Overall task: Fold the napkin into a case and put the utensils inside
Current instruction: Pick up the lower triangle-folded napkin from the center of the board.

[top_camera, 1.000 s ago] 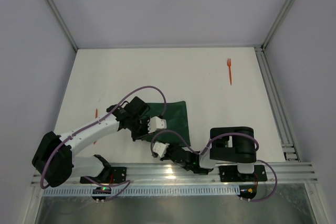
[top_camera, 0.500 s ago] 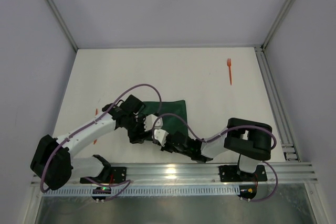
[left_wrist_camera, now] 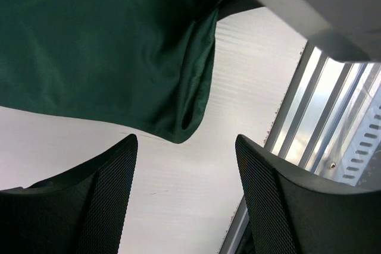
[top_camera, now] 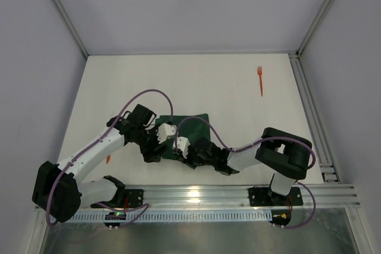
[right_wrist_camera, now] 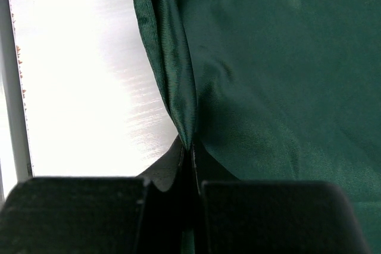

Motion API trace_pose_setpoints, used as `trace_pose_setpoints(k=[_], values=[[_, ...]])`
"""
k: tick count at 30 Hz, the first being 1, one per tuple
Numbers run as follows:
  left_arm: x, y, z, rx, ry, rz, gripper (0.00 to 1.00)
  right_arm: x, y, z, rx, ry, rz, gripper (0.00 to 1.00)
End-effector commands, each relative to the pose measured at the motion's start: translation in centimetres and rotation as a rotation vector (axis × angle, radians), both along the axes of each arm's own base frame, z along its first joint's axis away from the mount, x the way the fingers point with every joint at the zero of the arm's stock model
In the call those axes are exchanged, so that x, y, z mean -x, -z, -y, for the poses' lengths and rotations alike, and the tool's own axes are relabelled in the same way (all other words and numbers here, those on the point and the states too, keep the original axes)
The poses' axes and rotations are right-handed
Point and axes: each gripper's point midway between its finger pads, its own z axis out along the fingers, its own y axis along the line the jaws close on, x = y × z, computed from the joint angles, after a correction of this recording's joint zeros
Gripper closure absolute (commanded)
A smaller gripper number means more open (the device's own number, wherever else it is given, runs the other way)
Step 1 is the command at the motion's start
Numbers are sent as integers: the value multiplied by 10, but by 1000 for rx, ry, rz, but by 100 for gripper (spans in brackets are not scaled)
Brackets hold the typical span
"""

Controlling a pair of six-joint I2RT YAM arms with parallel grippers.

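- Right wrist: a napkin [right_wrist_camera: 268,87] fold is pinched in the shut right end effector [right_wrist_camera: 191,162].
- Open, empty left end effector [left_wrist_camera: 186,171] is held near the napkin corner.
- Napkin is spread near worktop [top_camera: 178,81] front; fork [top_camera: 260,80] well apart.
- Risk: the fold could be lost if the thin pinch slips under a one-sided pull.

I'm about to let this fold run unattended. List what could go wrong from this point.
1. The right end effector pinches only a thin ridge of the napkin at its edge; a pull may slip it out.
2. The left end effector hangs open over a corner, gripping nothing, so the napkin could slide rather than fold.
3. An orange utensil lies close beside the left arm; a sweep might knock it away.
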Motion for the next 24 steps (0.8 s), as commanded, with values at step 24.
trace_pose_setpoints(k=[24], values=[[-55, -13, -4, 99, -211, 70, 29, 2, 17, 4, 64, -65, -293, 96]])
